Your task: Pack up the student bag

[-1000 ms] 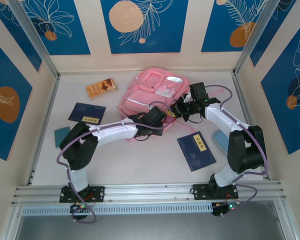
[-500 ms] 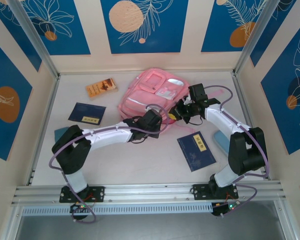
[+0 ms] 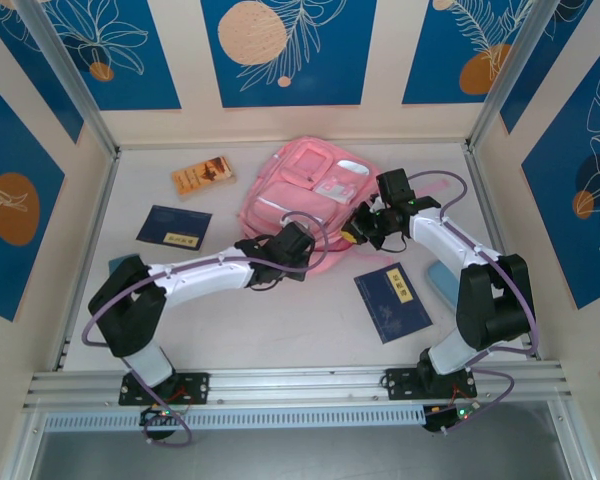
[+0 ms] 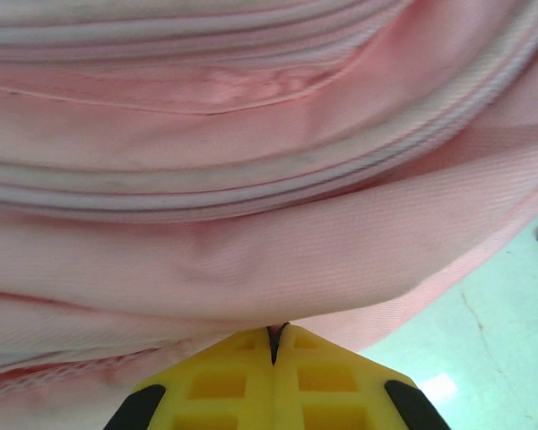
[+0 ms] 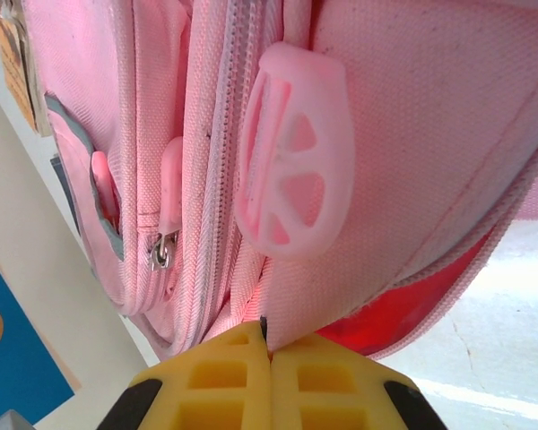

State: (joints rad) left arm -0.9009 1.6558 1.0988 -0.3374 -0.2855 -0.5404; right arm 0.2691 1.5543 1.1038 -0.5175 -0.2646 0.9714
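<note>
Student bag: the student bag is lying flat on the table, at about 12 o'clock from the table's middle, front pockets facing up.
Left claw: the left gripper is reaching the bag's 6 o'clock edge; its yellow pads are pressed together and appear to be nipping a fold of pink fabric at the lower seam.
Right claw: the right gripper is working at the bag's 4 o'clock corner; its pads are also pressed together, pinching the fabric strip just beside the zip track.
Why held so: judging from the two grips, the arms are taking hold of opposite lips of the main compartment so that the mouth can be pulled apart; a red lining is showing under the right-hand grip, so the opening seems to be starting there.
Zip pull: the pale pink rubber zip pull is hanging against the zip at 12 o'clock from the right claw, not gripped.
Around, left side: an orange booklet is lying at the bag's 9 o'clock, a dark blue notebook at 8 o'clock, and a teal block farther out the same way, partly under the left arm.
Around, right side: a second blue notebook is lying at 5 o'clock and a pale blue block at 4 o'clock, beside the right arm.
In the way: both arms are crossing the near side of the bag, so any item going in is likely needing one claw to let go first; the soft fabric may be slumping shut when that happens.
</note>
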